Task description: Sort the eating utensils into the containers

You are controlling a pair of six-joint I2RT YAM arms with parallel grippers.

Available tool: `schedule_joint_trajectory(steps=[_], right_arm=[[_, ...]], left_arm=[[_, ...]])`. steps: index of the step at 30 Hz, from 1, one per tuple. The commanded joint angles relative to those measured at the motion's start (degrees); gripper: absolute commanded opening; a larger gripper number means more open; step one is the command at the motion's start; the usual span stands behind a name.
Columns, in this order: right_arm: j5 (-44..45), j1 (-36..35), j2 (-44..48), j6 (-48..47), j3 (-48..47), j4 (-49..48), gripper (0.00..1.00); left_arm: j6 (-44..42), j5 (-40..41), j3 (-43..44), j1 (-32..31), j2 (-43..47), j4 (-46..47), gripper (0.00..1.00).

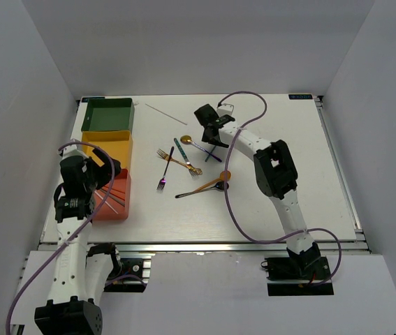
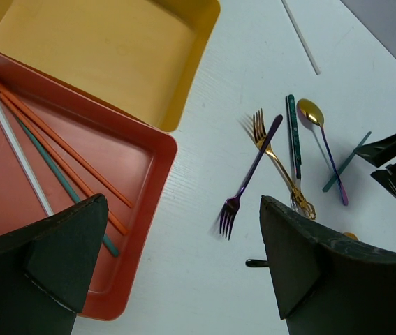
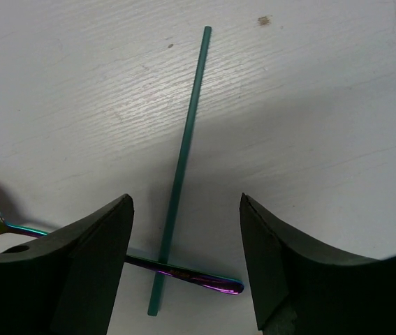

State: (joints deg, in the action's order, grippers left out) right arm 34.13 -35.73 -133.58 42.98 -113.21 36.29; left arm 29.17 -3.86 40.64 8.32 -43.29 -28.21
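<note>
My left gripper (image 1: 112, 171) (image 2: 182, 206) is open and empty above the right edge of the orange-red tray (image 1: 119, 208) (image 2: 157, 150). That tray holds a white, a teal and two orange chopsticks (image 2: 58, 143). The yellow tray (image 1: 107, 148) (image 2: 100, 49) and the green tray (image 1: 107, 115) look empty. My right gripper (image 1: 210, 138) (image 3: 184, 262) is open, its fingers astride a teal chopstick (image 3: 181, 160) (image 2: 346, 162) that lies across the purple handle (image 3: 198, 277) of a gold spoon (image 1: 186, 139) (image 2: 311, 112).
Loose on the table are a purple fork (image 1: 165, 171) (image 2: 250, 174), a gold fork (image 1: 177, 160) (image 2: 274, 157), a teal-handled utensil (image 1: 181, 152) (image 2: 294, 136), an orange spoon (image 1: 210, 183), a black spoon (image 1: 201, 192) and a white chopstick (image 1: 166, 114) (image 2: 300, 35).
</note>
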Motion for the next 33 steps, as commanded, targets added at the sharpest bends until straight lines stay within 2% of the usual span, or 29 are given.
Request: schedule_joint_trajectory(steps=[1,10,13,14,15,22,28,33], right_arm=[[-0.03,-0.31,-2.56,-0.62,-3.07,-0.35,0.66],[3.84,-1.36,-3.62,1.23,-1.58,1.24,0.39],[3.75,-1.37,-4.41,1.32,-1.49,1.58,0.27],[3.75,-1.36,-4.67,1.4,-1.58,2.02,0.19],[3.58,-1.19,-4.76,2.01,-1.58,2.81,0.15],[-0.46,0.39,-2.57,4.3,3.69,2.03,0.0],[-1.79,1.62,3.66,6.5,10.19,-0.86,0.0],[0.58,0.92,12.0,4.31,18.01,-11.14,0.0]], left_arm=[[-0.25,-0.8,-0.21,-0.84,0.92,0.87,0.98],[-0.34,-1.15,-0.13,-1.64,1.28,0.96,0.98],[-0.34,-1.06,-0.3,-1.99,1.71,1.05,0.98],[-0.34,-0.98,-0.3,-2.08,1.98,1.05,0.98],[-0.34,-0.89,-0.3,-2.34,2.15,0.96,0.98],[-0.34,-0.54,-0.3,-3.13,2.59,0.87,0.98],[-0.34,-0.36,-0.21,-3.66,2.86,0.78,0.98],[-0.25,-0.19,-0.3,-3.83,2.86,0.7,0.98]])
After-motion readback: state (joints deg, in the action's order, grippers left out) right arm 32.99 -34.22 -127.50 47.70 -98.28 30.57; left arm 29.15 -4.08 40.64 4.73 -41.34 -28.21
